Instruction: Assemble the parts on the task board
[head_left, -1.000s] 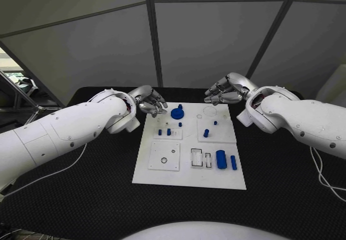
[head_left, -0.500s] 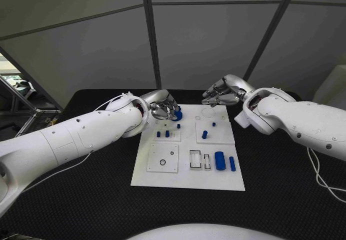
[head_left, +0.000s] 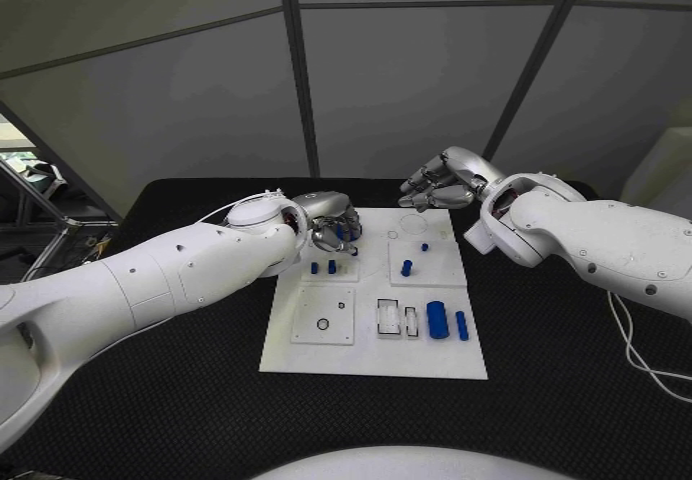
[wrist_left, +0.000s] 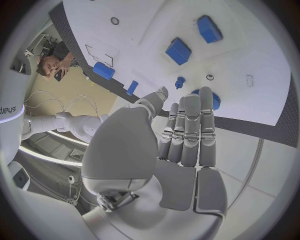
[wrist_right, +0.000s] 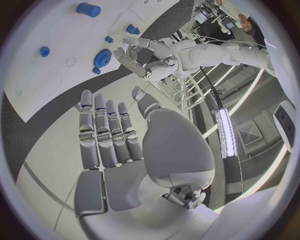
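The white task board (head_left: 378, 355) lies mid-table. At its far left corner sits a round blue part (head_left: 352, 233), half covered by my left hand (head_left: 330, 220), which hovers over it with fingers partly curled and nothing held. In the left wrist view the left hand's fingertips (wrist_left: 190, 102) reach the round blue part (wrist_left: 215, 100). My right hand (head_left: 438, 180) hangs open beyond the board's far edge, fingers straight (wrist_right: 105, 131). Small blue pegs (head_left: 323, 267) and another peg (head_left: 407, 267) stand mid-board. A thick blue cylinder (head_left: 437, 319) and a thin one (head_left: 462, 323) lie near the right side.
A square inset plate with a small ring (head_left: 325, 323) sits on the board's near left, two rectangular slots (head_left: 392, 316) beside it. Black table mat (head_left: 173, 380) surrounds the board. Cables trail on the mat at the right (head_left: 635, 340).
My left hand has moved from the board's left edge in over the far left corner, now covering part of the round blue part. The right hand has hardly moved.
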